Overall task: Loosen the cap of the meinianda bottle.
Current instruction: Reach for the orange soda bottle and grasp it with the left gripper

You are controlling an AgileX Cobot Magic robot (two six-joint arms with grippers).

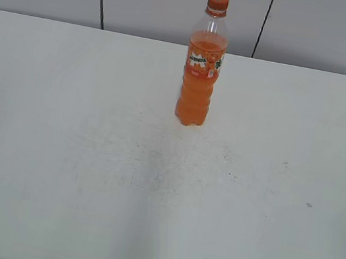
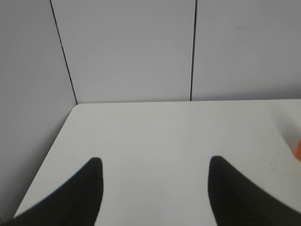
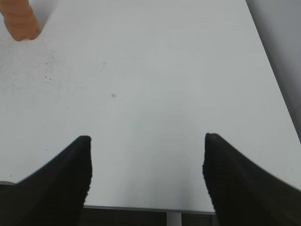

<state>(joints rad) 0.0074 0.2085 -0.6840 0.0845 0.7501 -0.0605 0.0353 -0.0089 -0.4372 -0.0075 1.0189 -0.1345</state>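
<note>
The meinianda bottle stands upright at the back middle of the white table, full of orange liquid, with its orange cap on top. Neither gripper shows in the exterior view. In the left wrist view my left gripper is open and empty over the table's far left part; a sliver of the bottle shows at the right edge. In the right wrist view my right gripper is open and empty above the table's front edge; the bottle's ribbed base is at the top left.
Grey wall panels stand right behind the table. The table's left edge and corner show in the left wrist view, its right edge in the right wrist view. Small dark specks mark the tabletop.
</note>
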